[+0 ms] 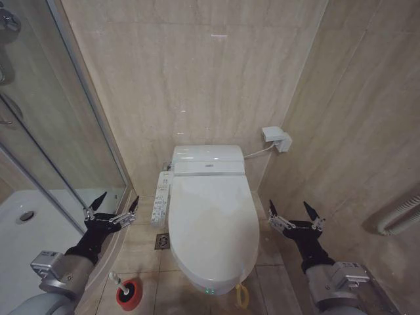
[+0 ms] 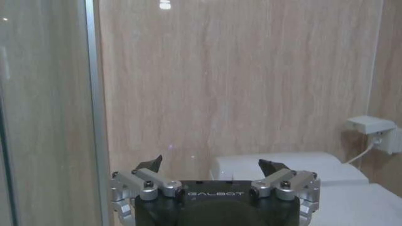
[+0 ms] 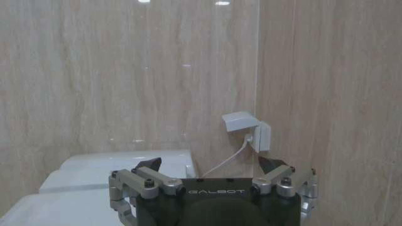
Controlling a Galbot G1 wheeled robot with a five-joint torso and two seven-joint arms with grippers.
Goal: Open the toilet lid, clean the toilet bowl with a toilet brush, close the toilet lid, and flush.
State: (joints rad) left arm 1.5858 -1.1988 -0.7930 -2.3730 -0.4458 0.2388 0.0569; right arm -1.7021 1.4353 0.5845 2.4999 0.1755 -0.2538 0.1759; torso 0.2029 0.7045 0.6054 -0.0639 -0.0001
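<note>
Head view: the large glossy white oval plastic toilet lid (image 1: 211, 223) lies closed between the left hand (image 1: 113, 209) and right hand (image 1: 296, 216), both spread apart beside it, ready for the yellow cord loop (image 1: 242, 295).

walls: big beige marble-look wall tiles (image 1: 197, 72) all round, pretty glossy, meeting in a corner on the right
light: small bright ceiling-light glints on the back wall tiles
floor: beige stone-look floor tiles (image 1: 141, 252), with a small square metal floor drain (image 1: 162, 241) set in
shower: clear glass shower screen with a silver metal frame (image 1: 62, 111) on the left, white shower tray (image 1: 26, 236) behind it with a round drain
socket: white covered wall socket box (image 1: 277, 138) on the right wall, thin white cable running off it
pipes: pale ribbed hoses (image 1: 400, 216) low on the far right wall
</note>
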